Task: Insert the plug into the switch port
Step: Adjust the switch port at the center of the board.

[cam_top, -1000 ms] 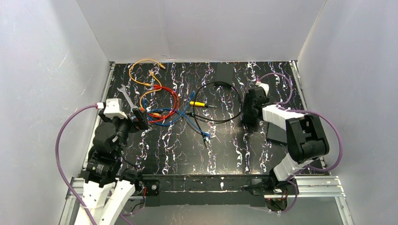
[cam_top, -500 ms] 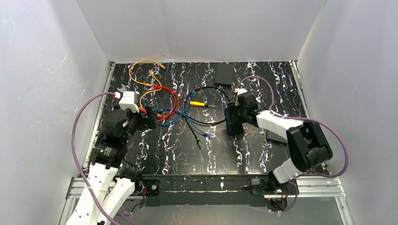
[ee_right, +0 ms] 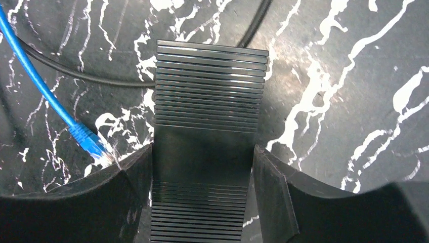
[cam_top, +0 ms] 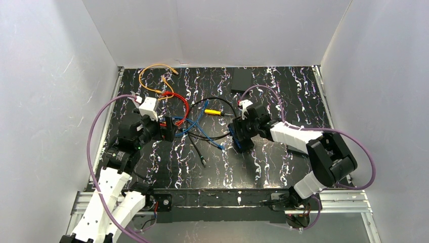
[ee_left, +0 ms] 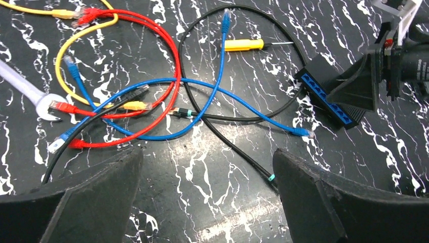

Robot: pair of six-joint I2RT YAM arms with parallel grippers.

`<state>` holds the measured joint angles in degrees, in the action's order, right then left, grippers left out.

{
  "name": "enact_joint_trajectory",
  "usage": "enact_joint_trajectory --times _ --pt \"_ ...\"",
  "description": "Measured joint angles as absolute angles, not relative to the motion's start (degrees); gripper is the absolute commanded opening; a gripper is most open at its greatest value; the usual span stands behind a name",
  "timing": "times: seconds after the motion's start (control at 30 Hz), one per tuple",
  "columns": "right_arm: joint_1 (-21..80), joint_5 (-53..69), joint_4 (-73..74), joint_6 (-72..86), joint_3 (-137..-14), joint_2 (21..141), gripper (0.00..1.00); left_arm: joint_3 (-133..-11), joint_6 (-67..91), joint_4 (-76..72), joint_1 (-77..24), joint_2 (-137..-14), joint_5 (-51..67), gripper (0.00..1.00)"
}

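Both arms, we noted, had swung inward: right end effector [ee_right: 202, 149] clamped the switch [ee_right: 211, 86]; left end effector [ee_left: 206, 152] gaped wide near cable tangle [ee_left: 177, 81].

A: What moved?
B: The right gripper [cam_top: 238, 137] carried the switch [ee_right: 207, 126] left, up against the cable pile [cam_top: 184, 119].
A: Other arm?
B: The left gripper [cam_top: 170, 132] swung in from the table edge. The black cable [ee_left: 238, 151] got dragged left.

Left arm [cam_top: 109, 185] stretched forward low, left jaws spread wide, right arm [cam_top: 288, 132] folded inward, right jaws clamped partway
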<state>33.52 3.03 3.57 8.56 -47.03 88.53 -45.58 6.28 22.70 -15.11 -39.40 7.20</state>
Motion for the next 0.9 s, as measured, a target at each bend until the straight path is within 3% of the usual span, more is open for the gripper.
enact_joint_trajectory --times 0.5,0.9 --pt "32.5 -18.3 10.6 13.3 -44.3 79.8 0.46 -45.6 2.6 23.2 -15.1 -47.0 16.4 0.98" --pt "32.4 -13.1 8.6 12.0 -42.9 84.0 0.55 -50.2 -1.7 24.8 -16.3 -52.8 21.9 0.98"
